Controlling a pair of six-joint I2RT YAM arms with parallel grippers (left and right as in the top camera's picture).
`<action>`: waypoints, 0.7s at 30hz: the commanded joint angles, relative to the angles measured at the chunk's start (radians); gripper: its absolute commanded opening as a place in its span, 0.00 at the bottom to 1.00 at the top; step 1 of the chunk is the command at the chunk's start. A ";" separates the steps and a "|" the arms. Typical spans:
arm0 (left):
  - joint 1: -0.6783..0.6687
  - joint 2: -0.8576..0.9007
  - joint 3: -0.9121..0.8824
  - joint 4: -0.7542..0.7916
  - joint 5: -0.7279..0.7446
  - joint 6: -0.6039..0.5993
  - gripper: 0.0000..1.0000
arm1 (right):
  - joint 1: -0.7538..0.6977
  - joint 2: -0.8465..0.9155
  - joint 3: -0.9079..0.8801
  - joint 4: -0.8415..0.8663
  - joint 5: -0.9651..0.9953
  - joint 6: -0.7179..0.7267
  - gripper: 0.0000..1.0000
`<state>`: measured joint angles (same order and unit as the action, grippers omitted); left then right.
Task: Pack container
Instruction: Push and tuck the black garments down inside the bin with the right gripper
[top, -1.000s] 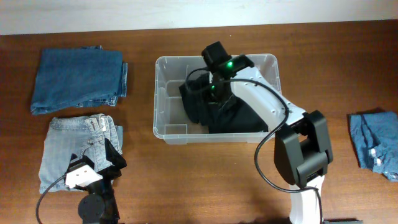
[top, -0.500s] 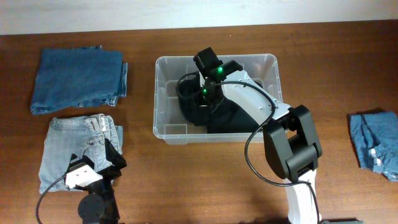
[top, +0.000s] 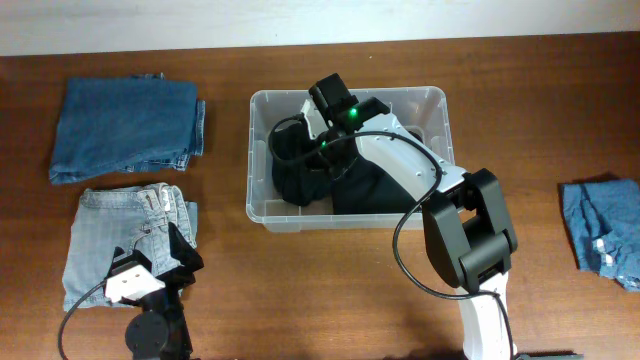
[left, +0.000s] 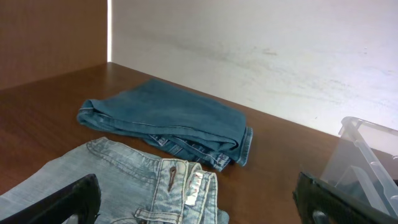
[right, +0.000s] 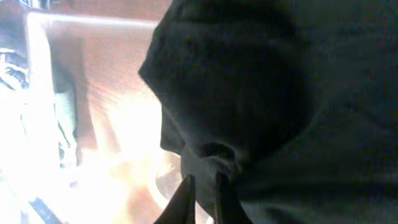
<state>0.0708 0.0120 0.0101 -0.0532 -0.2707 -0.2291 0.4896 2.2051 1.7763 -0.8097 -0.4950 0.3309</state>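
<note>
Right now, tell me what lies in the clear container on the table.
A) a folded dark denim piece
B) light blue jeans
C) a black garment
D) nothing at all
C: the overhead view shows a black garment bunched up inside the clear walls of the container.

Black crumpled cloth garment (top: 300, 178) at the right gripper (right: 203, 186); mid-blue folded denim jeans (top: 125, 128) beyond the left gripper (left: 199, 208), pale faded-blue denim jeans (top: 120, 235) under it.
</note>
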 joint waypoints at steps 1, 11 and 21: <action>0.005 -0.006 -0.001 -0.005 -0.011 -0.002 0.99 | -0.005 -0.013 0.047 -0.047 0.074 -0.016 0.05; 0.005 -0.006 -0.001 -0.005 -0.011 -0.002 0.99 | -0.005 -0.042 0.151 -0.146 0.345 -0.017 0.15; 0.005 -0.006 -0.001 -0.005 -0.011 -0.002 0.99 | 0.039 0.035 0.146 0.002 0.342 0.001 0.14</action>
<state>0.0708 0.0120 0.0101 -0.0532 -0.2707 -0.2291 0.4961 2.2013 1.9102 -0.8368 -0.1726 0.3206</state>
